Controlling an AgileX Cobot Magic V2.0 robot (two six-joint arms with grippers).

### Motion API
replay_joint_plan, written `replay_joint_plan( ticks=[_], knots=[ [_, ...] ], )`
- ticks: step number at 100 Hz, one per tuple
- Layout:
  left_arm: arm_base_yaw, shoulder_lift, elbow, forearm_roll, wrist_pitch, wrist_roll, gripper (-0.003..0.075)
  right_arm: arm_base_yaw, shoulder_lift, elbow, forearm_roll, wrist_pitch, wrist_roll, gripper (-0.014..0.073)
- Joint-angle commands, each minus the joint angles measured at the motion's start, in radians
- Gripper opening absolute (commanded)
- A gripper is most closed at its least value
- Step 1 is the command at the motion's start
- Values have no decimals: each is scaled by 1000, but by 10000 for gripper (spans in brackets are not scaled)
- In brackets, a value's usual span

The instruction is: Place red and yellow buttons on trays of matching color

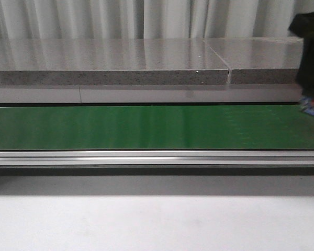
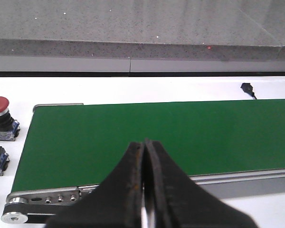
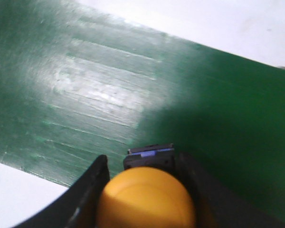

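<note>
A yellow button (image 3: 146, 199) is pinched by the right gripper (image 3: 145, 190) above the green belt (image 1: 146, 127) near the bench's right edge. Two red buttons (image 2: 0, 114) remain unsorted; the left gripper (image 2: 143, 190) is pressed together, empty. No trays are visible.

green conveyor belt (image 1: 146, 127), grey stone counter (image 1: 120, 55)

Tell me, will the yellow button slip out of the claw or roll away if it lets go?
Probably no slipping: the right claw grips the yellow button from both sides. Its domed cap looks smooth, so gripping there alone could slide. It likely wouldn't roll far, since a squarish dark base sits under the cap.
</note>
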Motion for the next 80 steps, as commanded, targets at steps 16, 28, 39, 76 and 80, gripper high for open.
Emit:
replay_joint_plan(
  ticks=[16,28,39,76,80],
  knots=[
    [-7,5,-27,-16,-65,1,-19,-256,-138,-31,-5,32,57,111],
    [-7,5,-27,-16,-65,1,-19,-400,-139,-29,-5,22,86,111],
    [-7,5,-27,-16,-65,1,-19,-525,-139,1,-5,-26,125,111],
    [-7,5,-27,-16,-65,1,-19,-685,-111,146,2,-238,167,111],
    [-7,5,-27,-16,-65,1,-19,-682,-93,154,9,-248,167,111]
  ],
)
